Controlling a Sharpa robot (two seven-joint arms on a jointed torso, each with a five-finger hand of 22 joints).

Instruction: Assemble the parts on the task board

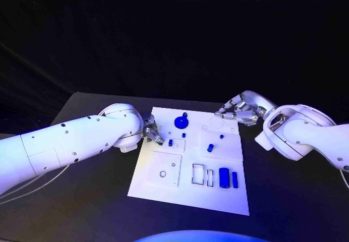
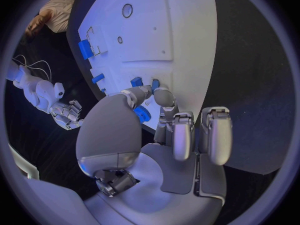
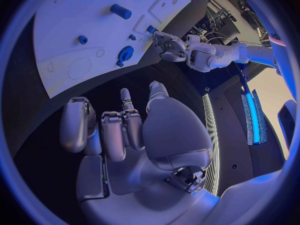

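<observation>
Left hand (image 1: 151,132): at the left edge of the white task board (image 1: 164,187), fingers curled over that edge beside a small blue peg (image 1: 171,142); whether it has hold of anything cannot be told. Right hand (image 1: 237,112): at the far right corner of the board, fingers bent inward, nothing in them. On the board: round blue part (image 1: 181,121) at the far end, blue cylinder (image 1: 210,147) mid-board, two blue blocks (image 1: 227,178) side by side near the right edge
</observation>
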